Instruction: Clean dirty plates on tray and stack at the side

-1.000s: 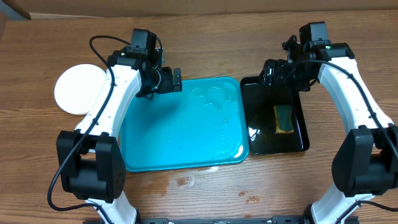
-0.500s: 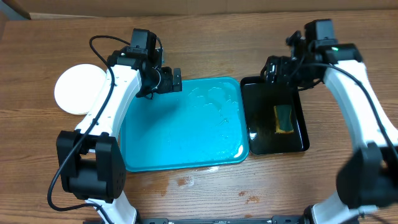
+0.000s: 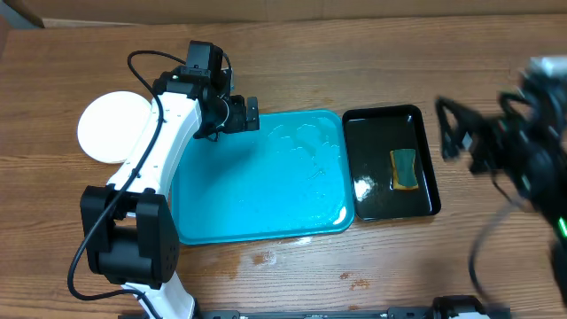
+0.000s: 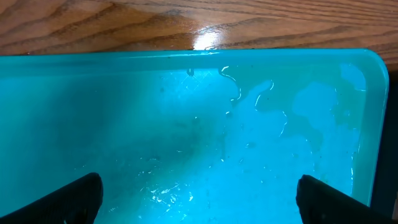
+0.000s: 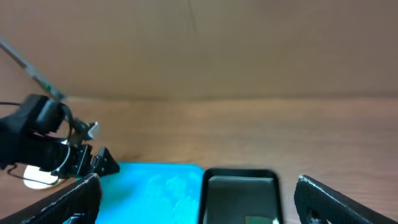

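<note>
The turquoise tray (image 3: 261,190) lies mid-table, its wet surface showing only water streaks (image 4: 249,106). A round white plate (image 3: 111,127) rests on the wood left of the tray; whether others lie under it is hidden. My left gripper (image 3: 251,113) hovers over the tray's far left corner, open, with nothing between its fingers (image 4: 68,199). My right gripper (image 5: 199,183) is open and empty, raised well above the table and looking across it. In the overhead view the right arm (image 3: 505,142) is a motion blur at the right edge.
A glossy black tray (image 3: 390,199) sits against the turquoise tray's right side and holds a green-and-yellow sponge (image 3: 405,168). Small wet spots mark the wood near the front edge (image 3: 266,257). Cardboard lines the table's far side (image 5: 199,43).
The right arm has swung away from the black tray's far end, out to the right and upward. The left arm and the plate have not moved.
</note>
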Tool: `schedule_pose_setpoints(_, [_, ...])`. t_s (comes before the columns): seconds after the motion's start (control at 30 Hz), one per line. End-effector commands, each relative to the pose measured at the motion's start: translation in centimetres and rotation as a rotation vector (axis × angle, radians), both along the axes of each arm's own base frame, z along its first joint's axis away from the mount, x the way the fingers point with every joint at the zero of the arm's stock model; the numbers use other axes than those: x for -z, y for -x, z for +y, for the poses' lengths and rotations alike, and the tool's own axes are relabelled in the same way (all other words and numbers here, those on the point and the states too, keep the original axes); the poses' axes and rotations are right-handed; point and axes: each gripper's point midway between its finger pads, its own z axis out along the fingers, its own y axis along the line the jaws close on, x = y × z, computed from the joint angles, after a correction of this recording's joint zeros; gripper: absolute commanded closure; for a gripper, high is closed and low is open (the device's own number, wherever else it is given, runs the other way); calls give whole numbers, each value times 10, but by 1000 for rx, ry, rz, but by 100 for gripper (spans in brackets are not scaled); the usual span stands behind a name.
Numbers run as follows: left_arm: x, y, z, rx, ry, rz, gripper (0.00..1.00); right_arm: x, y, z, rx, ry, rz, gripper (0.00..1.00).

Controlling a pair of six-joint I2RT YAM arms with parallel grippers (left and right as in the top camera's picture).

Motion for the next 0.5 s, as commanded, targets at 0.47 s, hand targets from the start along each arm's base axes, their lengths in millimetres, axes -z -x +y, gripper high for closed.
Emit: schedule_pose_setpoints(0.47, [-6, 2, -1, 10, -9, -19, 0, 37, 88, -19, 54, 197, -608, 0])
